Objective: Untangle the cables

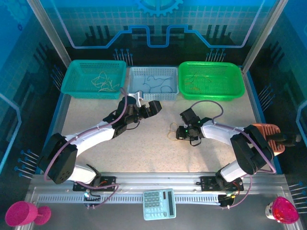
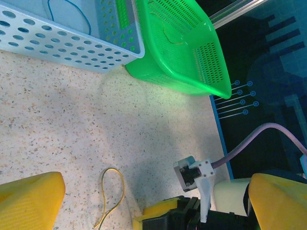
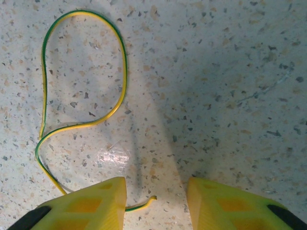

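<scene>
R gripper [image 3: 156,197] fingers apart, straddling tail of yellow-green cable [image 3: 125,76] | L gripper [image 1: 147,107] wide open, idle | risk: thin tail prob slips out on closing, pads pinch nothing.

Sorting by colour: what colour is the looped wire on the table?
Yellow wire with a green stripe; right wrist view shows it best.

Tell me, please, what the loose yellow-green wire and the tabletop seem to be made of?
The wire: likely plastic-insulated, smooth and slightly glossy, its yellow and green stripes bending in soft loops. The tabletop: speckled stone-like or laminate surface, matte with faint sheen.
</scene>
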